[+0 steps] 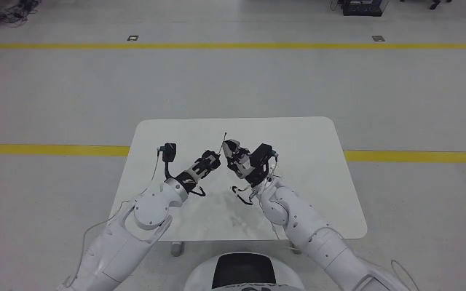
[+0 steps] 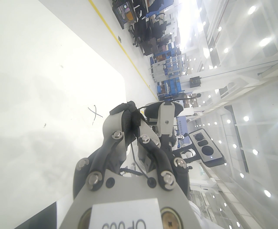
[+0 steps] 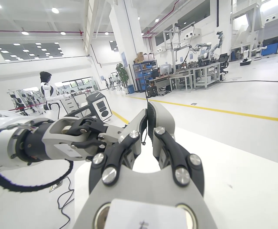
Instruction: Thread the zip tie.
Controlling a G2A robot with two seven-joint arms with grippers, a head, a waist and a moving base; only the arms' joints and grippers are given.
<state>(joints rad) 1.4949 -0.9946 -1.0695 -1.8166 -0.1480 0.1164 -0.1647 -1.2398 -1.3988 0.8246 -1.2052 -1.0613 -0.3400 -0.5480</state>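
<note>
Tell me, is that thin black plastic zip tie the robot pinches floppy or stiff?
Probably fairly stiff: the thin black plastic zip tie sticks out straight past the shut right gripper. Being so thin, it likely weighs little and bends if pushed sideways.

floor [image 1: 233, 80]: pale grey | yellow lines [image 1: 233, 46] | white table [image 1: 306, 145] | ceiling lights [image 3: 55, 10] lit

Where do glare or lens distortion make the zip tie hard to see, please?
Left wrist view: strong glare whitens the table. Right wrist view: wide-angle bending at the edges, yet the zip tie in the right gripper stands out. Top view: even light, tie hair-thin.
</note>
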